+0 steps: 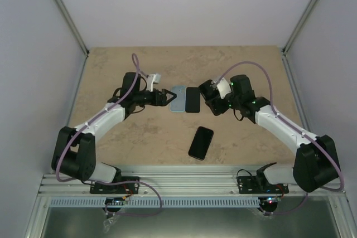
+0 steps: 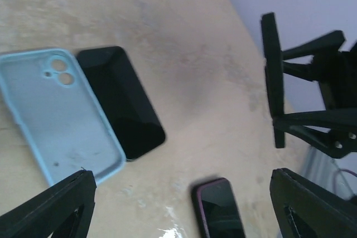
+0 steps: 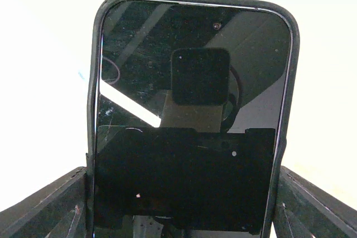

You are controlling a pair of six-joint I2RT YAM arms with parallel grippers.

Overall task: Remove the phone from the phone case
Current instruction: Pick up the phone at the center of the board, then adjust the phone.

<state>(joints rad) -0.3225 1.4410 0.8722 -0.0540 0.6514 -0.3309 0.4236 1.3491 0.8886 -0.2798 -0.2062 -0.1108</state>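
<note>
My right gripper (image 3: 184,193) is shut across the width of a black phone (image 3: 192,110) with a dark case rim round it. It holds the phone off the table, screen facing the wrist camera. From the left wrist view this phone (image 2: 271,76) shows edge-on between the right fingers. My left gripper (image 2: 181,193) is open with nothing between its fingers. In the top view the left gripper (image 1: 168,96) points at the right gripper (image 1: 207,100) from the left.
An empty light-blue case (image 1: 178,100) lies on the table with a bare black phone (image 1: 192,100) right beside it. Another phone with a purple rim (image 1: 201,142) lies nearer the front edge. Walls close the table's back and sides.
</note>
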